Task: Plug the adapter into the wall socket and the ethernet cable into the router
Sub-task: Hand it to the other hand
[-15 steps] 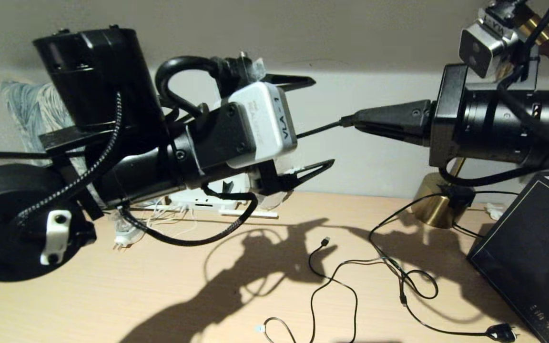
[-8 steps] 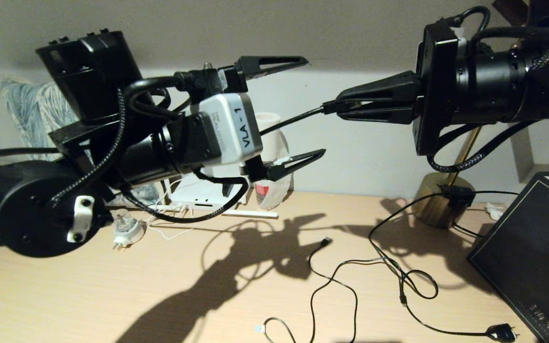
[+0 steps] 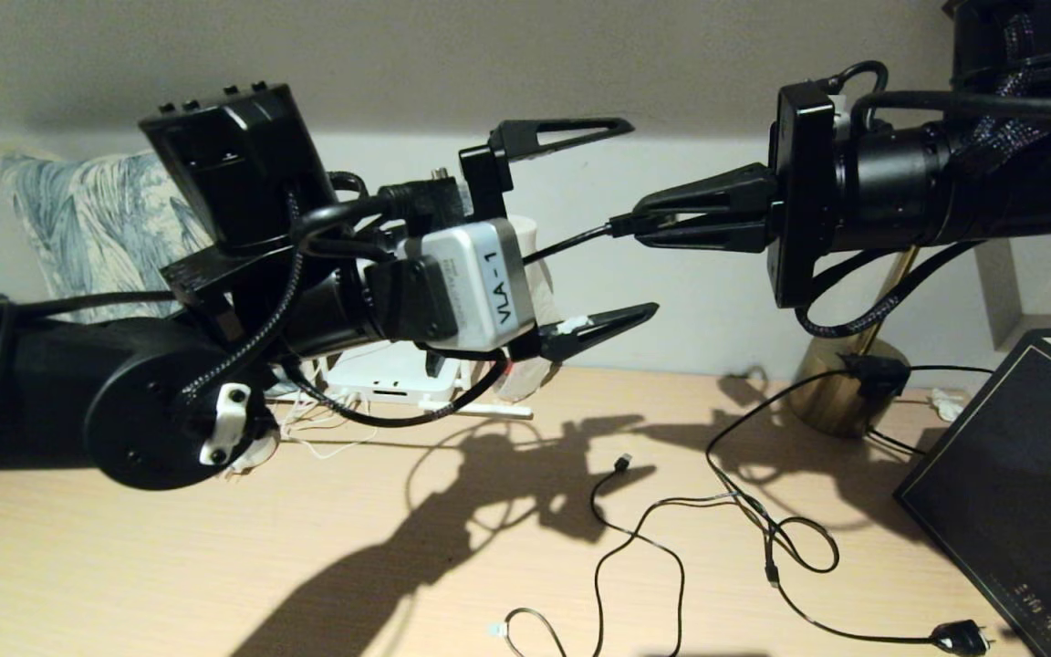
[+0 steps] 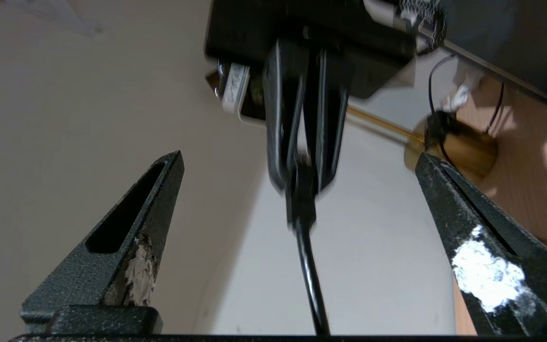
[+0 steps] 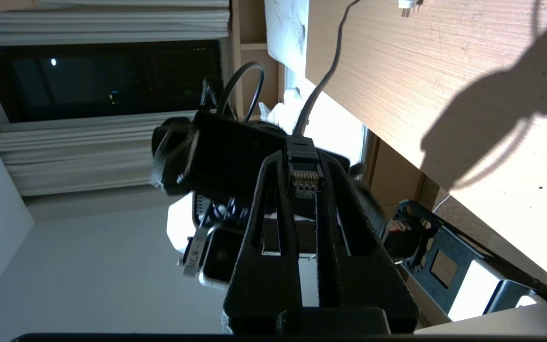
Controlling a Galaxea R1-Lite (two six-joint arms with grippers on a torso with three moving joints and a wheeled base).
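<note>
1. Above the surface (image 3: 215, 566), the ethernet cable (image 3: 571, 242) is held at its connector by the right end effector (image 3: 639, 224).
2. Facing it, the left end effector (image 3: 617, 224) is spread wide, empty.
3. Behind the left arm, the router (image 3: 389, 376) is partly hidden.

Ethernet cable (image 3: 571, 243) midair; router (image 3: 389, 377) flat.

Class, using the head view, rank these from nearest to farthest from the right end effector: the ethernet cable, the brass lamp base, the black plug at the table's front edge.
1. Black ethernet cable: gripped in the right end effector.
2. Round brass lamp base: below it, by the wall.
3. Small black plug: farthest, at the table's front.
</note>
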